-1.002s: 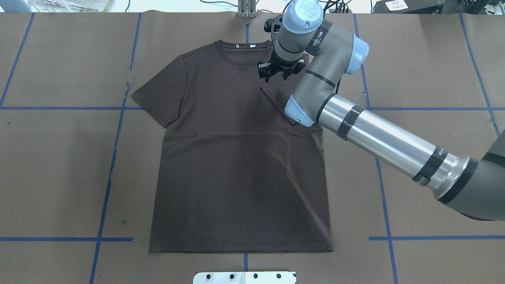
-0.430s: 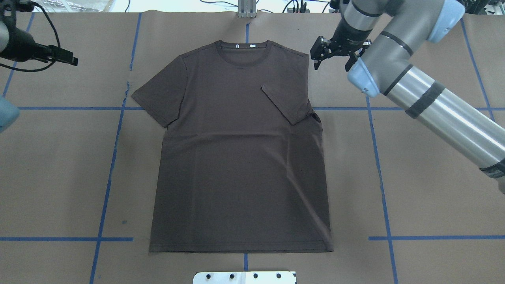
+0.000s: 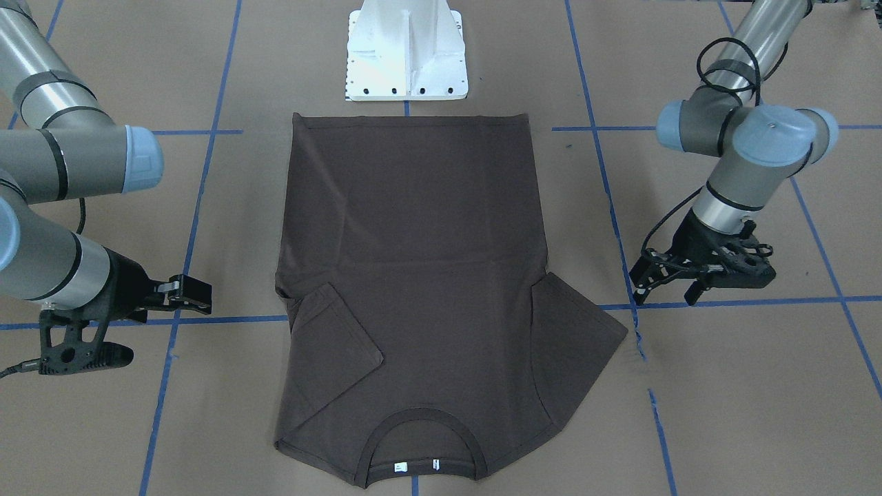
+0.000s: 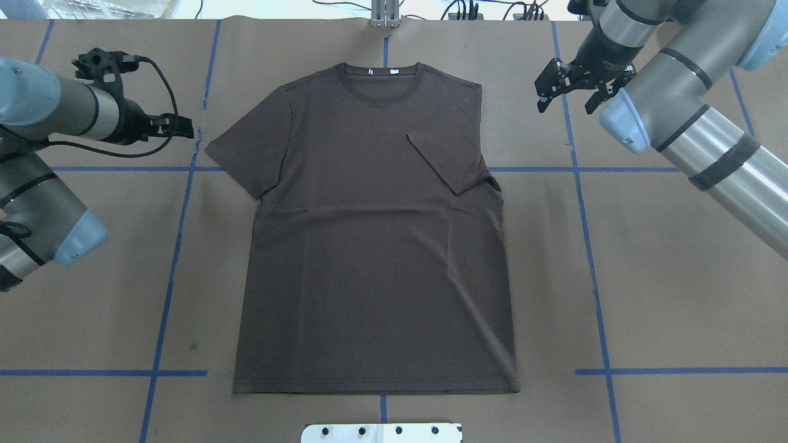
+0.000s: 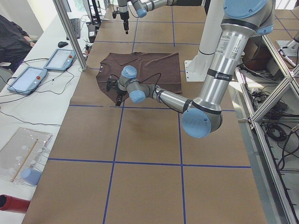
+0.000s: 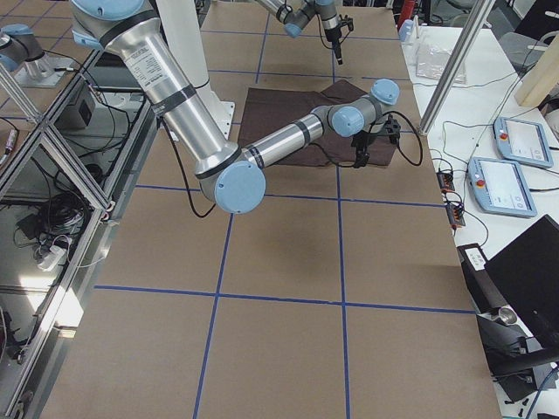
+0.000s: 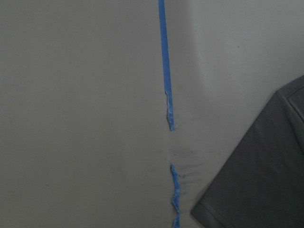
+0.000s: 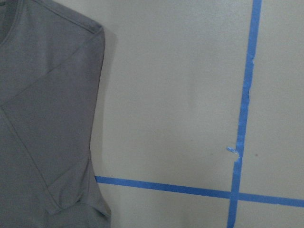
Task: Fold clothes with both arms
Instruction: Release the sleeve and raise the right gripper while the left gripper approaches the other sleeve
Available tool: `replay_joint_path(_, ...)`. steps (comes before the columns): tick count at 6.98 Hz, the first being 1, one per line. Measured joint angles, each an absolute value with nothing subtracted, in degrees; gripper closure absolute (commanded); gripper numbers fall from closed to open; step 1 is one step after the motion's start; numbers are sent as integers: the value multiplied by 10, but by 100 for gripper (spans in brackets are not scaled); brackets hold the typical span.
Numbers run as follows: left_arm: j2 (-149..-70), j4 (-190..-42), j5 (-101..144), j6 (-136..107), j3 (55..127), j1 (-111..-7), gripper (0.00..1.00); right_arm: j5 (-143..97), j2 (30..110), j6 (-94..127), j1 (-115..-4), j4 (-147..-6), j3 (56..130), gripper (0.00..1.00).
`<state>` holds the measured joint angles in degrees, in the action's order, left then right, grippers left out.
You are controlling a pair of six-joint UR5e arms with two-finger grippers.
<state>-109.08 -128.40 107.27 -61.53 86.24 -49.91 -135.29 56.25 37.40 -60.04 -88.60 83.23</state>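
**Brown T-shirt (image 4: 369, 258) flat on papered table (image 4: 677, 307)**

One sleeve lies folded onto the chest; left gripper (image 3: 663, 297) hovers beside the outspread sleeve, jaws spread; right gripper (image 4: 565, 101) hangs off the other shoulder, jaws apart.

I see brown shirt (image 3: 413, 241) flat, one sleeve folded in | left gripper (image 3: 663, 294) off it | right gripper (image 3: 195, 293) off it

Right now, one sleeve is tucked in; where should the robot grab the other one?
Grip the outer hem of the T-shirt's flat left sleeve, coming from outside, where the left gripper hangs open. The hem is a free edge pointing outward, so it is probably easiest to lift across the chest.
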Motion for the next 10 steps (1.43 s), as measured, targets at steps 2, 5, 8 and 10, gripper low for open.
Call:
replay_joint_path(2, -1119, -1284, 1030, -650, 824, -469, 1, -1330, 594, 380, -598, -884, 868, 0)
replay_joint_path(5, -1143, -1284, 998, -665, 782, -454, 6, -1310, 593, 385, -585, -883, 877, 0)
replay_joint_path(8, -1149, -1286, 980, -665, 776, -450, 13, -1309, 591, 396, -581, -883, 878, 0)
replay_joint_path(10, -1153, -1286, 978, -664, 768, -447, 15, -1309, 591, 397, -581, -883, 878, 0)
